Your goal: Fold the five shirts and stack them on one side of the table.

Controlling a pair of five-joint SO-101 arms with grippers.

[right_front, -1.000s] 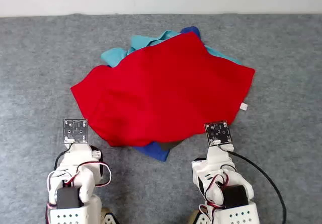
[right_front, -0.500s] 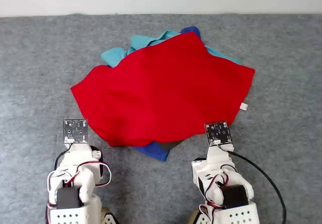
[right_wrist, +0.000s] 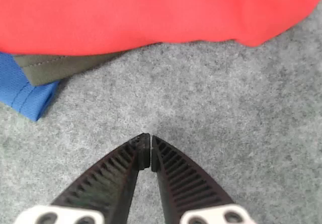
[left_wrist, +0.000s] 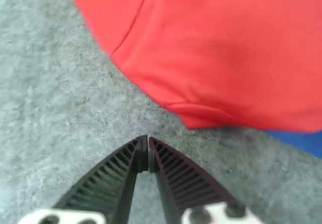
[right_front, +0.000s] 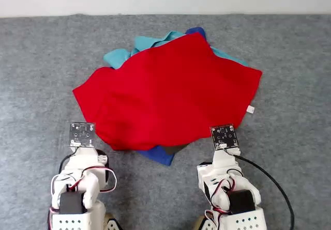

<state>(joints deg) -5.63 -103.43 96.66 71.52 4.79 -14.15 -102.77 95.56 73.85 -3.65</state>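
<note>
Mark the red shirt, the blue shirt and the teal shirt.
Red fabric shirt [right_front: 170,93]: high view, middle of its spread surface.
Blue mesh shirt [right_wrist: 22,90]: right wrist view, hemmed corner poking out.
Teal fabric shirt [right_front: 116,58]: high view, exposed piece at the pile's far edge.

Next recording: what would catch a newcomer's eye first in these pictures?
A big red shirt lies spread at the middle of the grey table. It covers a pile from which a teal shirt pokes out at the far edge and a blue shirt at the near edge. The left gripper and right gripper sit shut just short of the pile's near edge, holding nothing.
</note>
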